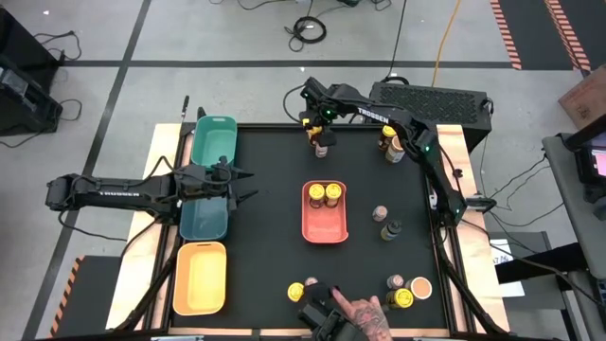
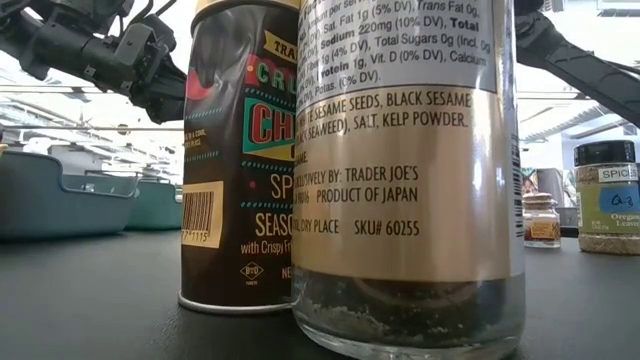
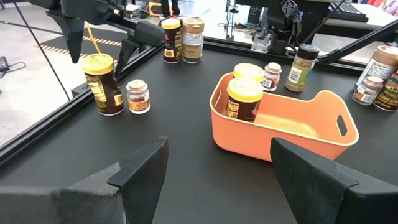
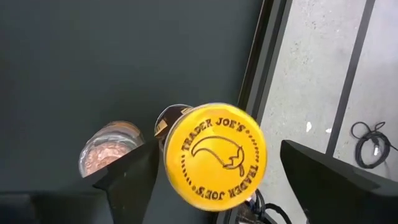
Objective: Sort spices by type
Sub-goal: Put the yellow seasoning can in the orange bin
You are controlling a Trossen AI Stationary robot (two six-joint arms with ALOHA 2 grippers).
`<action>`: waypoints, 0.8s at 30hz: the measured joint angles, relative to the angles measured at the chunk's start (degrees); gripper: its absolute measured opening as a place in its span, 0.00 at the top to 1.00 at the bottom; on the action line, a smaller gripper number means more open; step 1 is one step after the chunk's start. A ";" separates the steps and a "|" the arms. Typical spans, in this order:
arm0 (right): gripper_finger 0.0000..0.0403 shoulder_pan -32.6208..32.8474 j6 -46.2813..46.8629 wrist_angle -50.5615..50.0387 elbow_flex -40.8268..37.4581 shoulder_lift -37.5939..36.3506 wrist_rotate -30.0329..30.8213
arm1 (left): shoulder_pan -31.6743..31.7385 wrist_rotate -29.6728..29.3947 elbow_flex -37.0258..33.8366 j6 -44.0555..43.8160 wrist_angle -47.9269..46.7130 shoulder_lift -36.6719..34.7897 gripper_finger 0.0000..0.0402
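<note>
My right gripper (image 4: 217,149) is open near the table's far edge, above a yellow-lidded jar (image 4: 214,155). Its fingers stand to either side of and above the lid, clear of it. That jar (image 3: 101,84) stands upright on the black table beside a small pinkish-lidded jar (image 3: 138,96). Two more yellow-lidded jars (image 1: 324,194) stand in the coral tray (image 1: 325,227) at the table's middle. My left gripper (image 1: 248,185) is open and waits over the left side by the teal tray (image 1: 204,218). Other jars stand at the far right (image 1: 391,144), at mid right (image 1: 386,223) and along the near edge (image 1: 402,292).
A green tray (image 1: 213,140) and a yellow tray (image 1: 200,277) lie along the left edge with the teal one. A person's hand (image 1: 365,311) reaches over the near edge among the jars there. Two tall jars (image 2: 330,170) stand right in front of the low camera.
</note>
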 joint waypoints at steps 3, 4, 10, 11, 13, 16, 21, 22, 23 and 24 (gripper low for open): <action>0.26 0.00 0.00 -0.13 0.00 0.00 -0.02 | 0.00 0.00 0.00 0.02 0.00 0.00 0.29; 0.28 0.00 0.00 -0.13 0.00 0.00 -0.01 | 0.00 0.00 0.00 0.02 0.00 0.00 0.29; 0.42 0.00 -0.33 -0.43 0.00 -0.03 0.01 | 0.00 0.00 0.00 0.00 0.00 0.00 0.29; 0.44 0.01 -0.49 -0.40 0.00 -0.04 -0.04 | 0.00 0.00 0.00 0.01 0.00 0.01 0.29; 0.47 0.21 -0.61 -0.40 0.04 -0.09 0.06 | 0.00 0.00 0.00 0.00 0.00 0.00 0.29; 0.48 0.34 -0.71 -0.47 0.07 -0.35 1.48 | 0.00 0.00 0.00 0.00 0.02 0.00 0.29; 0.44 0.66 -0.57 -2.32 2.36 -0.46 3.59 | 0.00 -0.02 0.00 0.07 0.02 0.00 0.29; 0.44 0.65 -0.55 -2.67 2.93 -0.50 3.53 | 0.00 -0.02 0.00 0.06 0.02 0.00 0.29; 0.44 0.69 -0.48 -3.31 3.65 -0.50 3.54 | 0.00 -0.02 0.00 0.06 0.02 0.00 0.29; 0.44 0.70 -0.29 -4.23 4.54 -0.50 3.50 | 0.00 -0.02 0.00 0.07 0.02 0.00 0.29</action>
